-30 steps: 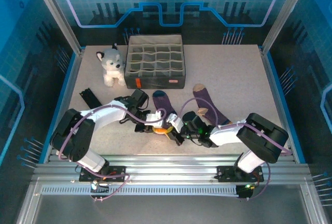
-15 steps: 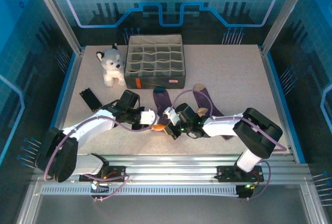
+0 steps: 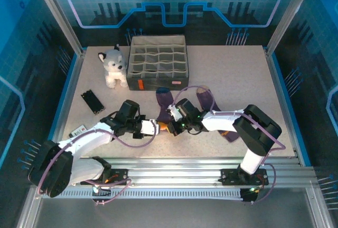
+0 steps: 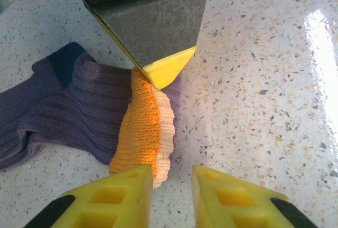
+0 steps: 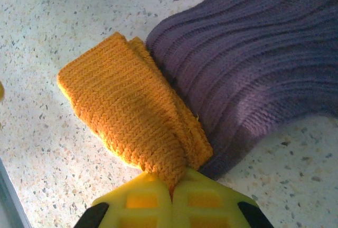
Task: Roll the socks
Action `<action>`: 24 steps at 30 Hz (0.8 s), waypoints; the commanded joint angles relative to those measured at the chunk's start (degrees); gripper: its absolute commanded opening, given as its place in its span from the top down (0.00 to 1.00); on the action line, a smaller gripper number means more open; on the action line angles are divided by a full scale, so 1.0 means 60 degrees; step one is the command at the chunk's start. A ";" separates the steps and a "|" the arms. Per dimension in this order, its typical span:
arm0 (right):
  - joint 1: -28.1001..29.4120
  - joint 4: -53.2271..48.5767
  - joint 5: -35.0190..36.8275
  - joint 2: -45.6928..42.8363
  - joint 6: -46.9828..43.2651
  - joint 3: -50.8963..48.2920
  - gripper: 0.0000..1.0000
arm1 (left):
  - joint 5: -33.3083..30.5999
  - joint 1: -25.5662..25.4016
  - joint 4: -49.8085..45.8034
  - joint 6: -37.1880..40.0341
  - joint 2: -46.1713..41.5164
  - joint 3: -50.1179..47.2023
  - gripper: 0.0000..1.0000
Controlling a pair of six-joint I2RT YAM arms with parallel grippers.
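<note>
A purple sock (image 3: 165, 101) with a navy heel lies mid-table, its orange cuff (image 5: 127, 117) bunched at the near end. My right gripper (image 5: 171, 186) is shut on that cuff, pinching a fold of it; from above the gripper (image 3: 170, 126) sits at the sock's near end. My left gripper (image 4: 171, 196) is open, a narrow gap of bare table between its fingers; the cuff (image 4: 140, 127) lies just beyond its left finger, which it touches at most at one edge. From above it (image 3: 155, 127) faces the right one. The second purple sock (image 3: 205, 98) lies partly under the right arm.
A grey divided organiser box (image 3: 158, 62) stands at the back, a plush husky (image 3: 113, 67) to its left. A black flat object (image 3: 92, 101) and a small labelled item (image 3: 79, 131) lie at the left. The table's near edge (image 3: 169, 157) runs just in front of both grippers.
My left gripper has opened off the orange cuff and drawn back to the left, raised a little. The right gripper has carried the cuff away from the near edge.
</note>
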 commanded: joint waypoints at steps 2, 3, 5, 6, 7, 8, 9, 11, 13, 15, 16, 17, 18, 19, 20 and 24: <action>-0.0276 -0.0973 -0.0204 0.0273 0.0648 0.0311 1.00 | -0.0252 -0.0074 0.0590 -0.0397 0.0351 0.0121 0.72; -0.0294 -0.1112 -0.0227 0.0301 0.0669 0.0394 1.00 | -0.0205 -0.0065 0.0537 -0.0529 0.0494 0.0252 0.72; -0.0360 -0.1372 -0.0242 0.0341 0.0740 0.0544 1.00 | -0.0015 -0.0077 0.0512 -0.0627 0.0756 0.0416 0.73; -0.0402 -0.1476 -0.0258 0.0356 0.0790 0.0559 1.00 | 0.0012 -0.0096 0.0562 -0.0657 0.0856 0.0451 0.73; -0.0437 -0.1572 -0.0272 0.0363 0.0855 0.0559 1.00 | 0.0012 -0.0103 0.0602 -0.0673 0.0960 0.0489 0.73; -0.0490 -0.1663 -0.0320 0.0383 0.0909 0.0559 1.00 | 0.0012 -0.0095 0.0654 -0.0694 0.1064 0.0540 0.73; -0.0514 -0.1735 -0.0356 0.0411 0.0941 0.0818 1.00 | 0.0023 -0.0103 0.0680 -0.0762 0.1160 0.0597 0.73; -0.0565 -0.1947 -0.0398 0.0483 0.0989 0.0963 1.00 | 0.0049 -0.0097 0.0564 -0.1042 0.1409 0.0864 0.73; -0.0613 -0.2096 -0.0454 0.0588 0.1059 0.1069 1.00 | 0.0038 -0.0103 0.0345 -0.1449 0.1635 0.1200 0.72; -0.0664 -0.2095 -0.0625 0.0680 0.1188 0.1116 1.00 | -0.0022 -0.0114 0.0038 -0.1794 0.1871 0.1540 0.72; -0.0681 -0.2078 -0.0713 0.0703 0.1244 0.1112 1.00 | -0.0065 -0.0112 -0.0077 -0.1913 0.1938 0.1646 0.72; -0.0697 -0.2045 -0.0780 0.0709 0.1296 0.1101 1.00 | -0.0129 -0.0125 -0.0145 -0.2021 0.1984 0.1713 0.72; -0.0719 -0.2043 -0.0840 0.0701 0.1332 0.1100 1.00 | -0.0169 -0.0141 -0.0177 -0.2095 0.1980 0.1737 0.72; -0.0709 -0.2056 -0.0893 0.0684 0.1330 0.1114 1.00 | -0.0224 -0.0175 -0.0194 -0.2178 0.1930 0.1760 0.73; -0.0731 -0.2109 -0.0930 0.0656 0.1302 0.1109 1.00 | -0.0310 -0.0248 -0.0208 -0.2343 0.1824 0.1786 0.73; -0.0887 -0.2411 -0.1011 0.0425 0.1092 0.0969 1.00 | -0.0833 -0.0697 -0.0014 -0.3942 0.1122 0.2046 0.73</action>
